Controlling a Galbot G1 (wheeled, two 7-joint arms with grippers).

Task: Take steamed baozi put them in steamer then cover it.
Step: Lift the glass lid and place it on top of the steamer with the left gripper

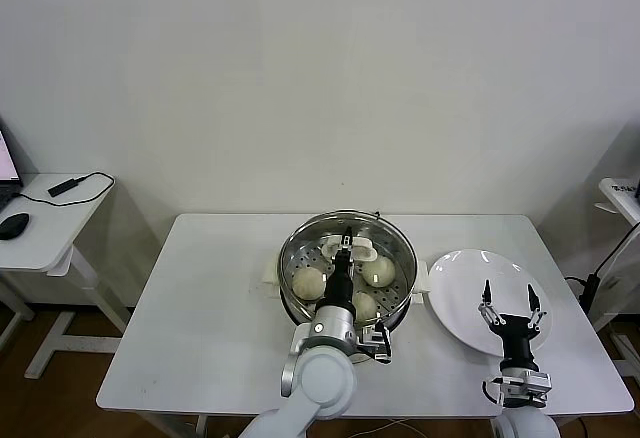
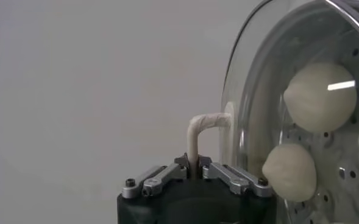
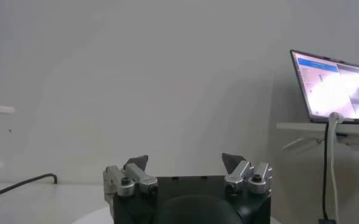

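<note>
1. White tabletop [image 1: 200, 308] is standing before a plain pale wall, with a side desk at far left carrying a mouse [image 1: 13, 225].
2. Near the table's centre, the steamer [image 1: 300, 248] is sitting with steamed baozi [image 1: 308, 281] lying on its perforated tray.
3. Over it, the left gripper [image 1: 346, 244] is clamping its fingers together on the cream handle of the cover [image 2: 231, 131], the clear lid lying over the pot.
4. To the right, the right gripper [image 1: 510, 302] is hovering over the white plate [image 1: 455, 288], its fingers [image 3: 136, 163] standing wide apart and holding nothing.
</note>
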